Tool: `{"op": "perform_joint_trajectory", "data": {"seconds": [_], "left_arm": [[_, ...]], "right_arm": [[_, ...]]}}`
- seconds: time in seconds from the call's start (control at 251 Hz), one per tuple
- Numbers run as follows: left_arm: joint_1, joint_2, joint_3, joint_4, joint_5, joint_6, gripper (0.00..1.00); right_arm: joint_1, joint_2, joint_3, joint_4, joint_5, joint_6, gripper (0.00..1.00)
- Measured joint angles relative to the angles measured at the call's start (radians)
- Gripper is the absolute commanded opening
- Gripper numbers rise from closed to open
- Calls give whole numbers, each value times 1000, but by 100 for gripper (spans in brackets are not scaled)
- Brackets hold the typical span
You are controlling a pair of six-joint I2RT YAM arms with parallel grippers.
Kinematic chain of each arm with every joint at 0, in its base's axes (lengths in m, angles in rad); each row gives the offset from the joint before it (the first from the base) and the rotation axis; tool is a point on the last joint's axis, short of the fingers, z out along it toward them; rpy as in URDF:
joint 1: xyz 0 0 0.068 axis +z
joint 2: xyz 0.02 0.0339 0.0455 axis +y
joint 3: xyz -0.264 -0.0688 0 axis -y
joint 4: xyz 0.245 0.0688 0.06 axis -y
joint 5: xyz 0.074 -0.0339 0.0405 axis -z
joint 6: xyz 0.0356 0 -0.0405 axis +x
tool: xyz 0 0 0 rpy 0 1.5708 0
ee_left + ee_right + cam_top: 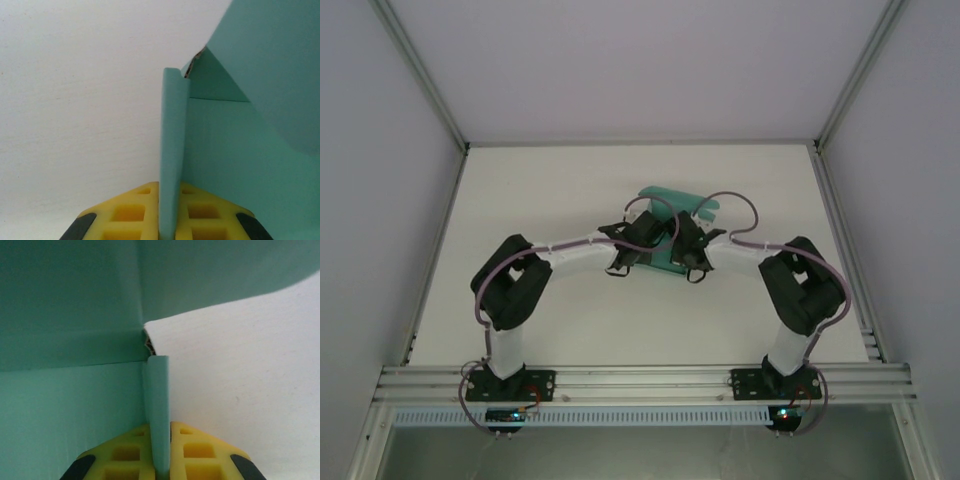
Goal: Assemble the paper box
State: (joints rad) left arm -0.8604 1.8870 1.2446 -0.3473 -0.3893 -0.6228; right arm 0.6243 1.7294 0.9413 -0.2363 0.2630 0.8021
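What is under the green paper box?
The white table shows around and below the paper box. The left gripper and right gripper each pinch one of its upright flaps. The spot directly beneath the paper is covered, so anything there cannot be seen.

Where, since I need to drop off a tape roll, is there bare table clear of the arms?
Bare table lies beyond the box toward the back wall, left of the left arm, and between it and the right arm before the rail. Crowded: the middle, where left gripper and right gripper each pinch a box flap.
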Motion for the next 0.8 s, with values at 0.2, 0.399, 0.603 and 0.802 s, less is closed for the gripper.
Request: {"op": "perform_joint_trajectory", "data": {"seconds": [0.2, 0.399, 0.603, 0.802], "left_arm": [[13, 27, 0, -9, 11, 11, 0], [26, 47, -2, 7, 55, 11, 0], [38, 47, -25, 28, 96, 11, 19], [43, 47, -26, 30, 119, 23, 36]], "right_arm": [[-3, -69, -61, 113, -48, -87, 43], [-8, -194, -100, 153, -76, -119, 66], [-27, -327, -181, 164, -58, -130, 92], [-79, -490, -283, 166, -49, -138, 99]]}}
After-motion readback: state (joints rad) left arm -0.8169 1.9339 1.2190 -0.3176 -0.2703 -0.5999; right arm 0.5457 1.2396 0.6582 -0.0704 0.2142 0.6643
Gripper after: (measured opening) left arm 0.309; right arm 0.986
